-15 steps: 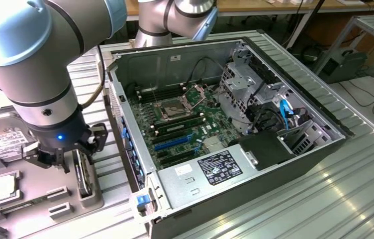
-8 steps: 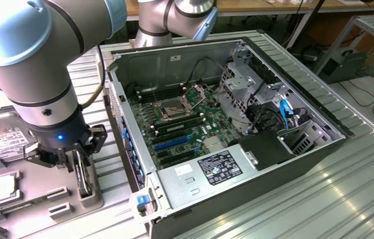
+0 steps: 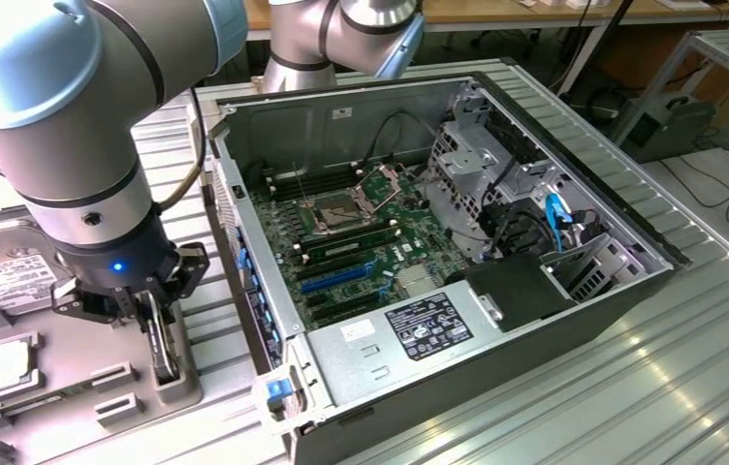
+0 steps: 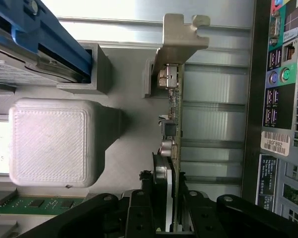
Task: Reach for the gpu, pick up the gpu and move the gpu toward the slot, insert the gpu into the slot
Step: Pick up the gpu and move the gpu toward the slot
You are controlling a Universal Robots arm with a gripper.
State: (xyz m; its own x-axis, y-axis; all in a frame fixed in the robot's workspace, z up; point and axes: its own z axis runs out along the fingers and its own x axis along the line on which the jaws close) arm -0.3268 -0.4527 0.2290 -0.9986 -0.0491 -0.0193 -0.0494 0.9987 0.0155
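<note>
Ribbed metal table (image 3: pixel 675 387); an open case (image 3: pixel 597 300) sits mid-frame, blue slot (image 3: pixel 333 281) inside. At the exterior view's lower left the arm points down, gripper (image 3: pixel 158 318) clamped on the upright gpu (image 3: pixel 166 351) in its holder (image 3: pixel 174 389).

We see a ribbed metal table (image 3: pixel 701 387) carrying an open computer case (image 3: pixel 338 373) at its middle and, at the case's 8 o'clock, a grey parts tray (image 3: pixel 80 373) just beside it.
</note>
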